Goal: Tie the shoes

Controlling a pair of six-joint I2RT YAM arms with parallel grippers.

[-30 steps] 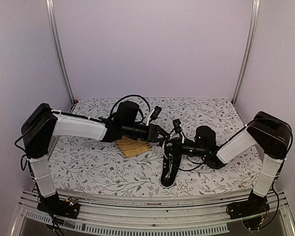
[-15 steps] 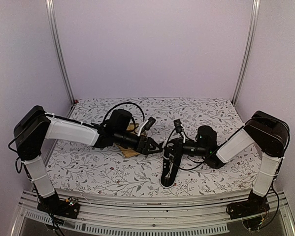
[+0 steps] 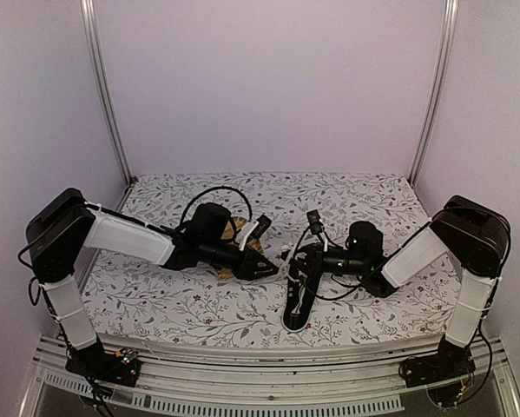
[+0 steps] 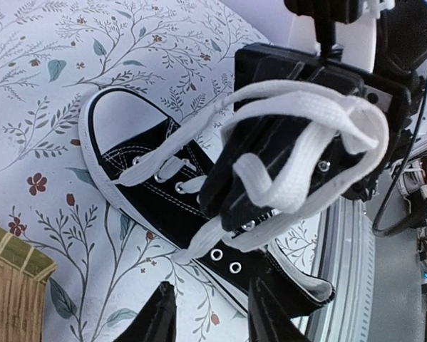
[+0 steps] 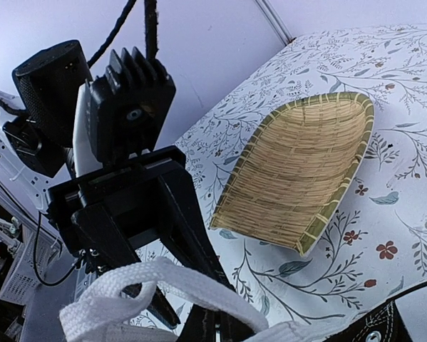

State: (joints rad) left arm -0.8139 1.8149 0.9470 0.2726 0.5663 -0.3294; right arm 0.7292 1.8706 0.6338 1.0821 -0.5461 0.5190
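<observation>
Right, starting at the near edge: a metal rail point(image 3: 260, 369) runs across the front, with both arm bases bolted to it, and beyond it a white cloth point(image 3: 173, 300) printed with grey sprigs and small red flowers covers the whole table. On that cloth, a little right of centre, the black sneaker point(image 3: 297, 300) lies with its heel toward the rail and its white toe cap pointing away. The left wrist camera shows it on its sole, white rubber edge all round, silver eyelets showing. Just above the shoe the two arms meet nose to nose. The left gripper point(image 4: 212, 285) hangs low beside the sneaker with its fingers spread and nothing between them. The right gripper point(image 4: 234, 189) sits right over the tongue, and the white laces point(image 4: 356, 121) are looped and draped around it in several strands. Whether its fingers are pinching a strand or merely wrapped in it, I cannot tell. Just behind the left gripper, partly under that arm, a yellow woven tray point(image 5: 299, 167) rests flat on the cloth. Further back the cloth runs to a pale lilac wall point(image 3: 268, 87), with plain walls on both sides and silver posts point(image 3: 108, 104) standing in the two far corners
</observation>
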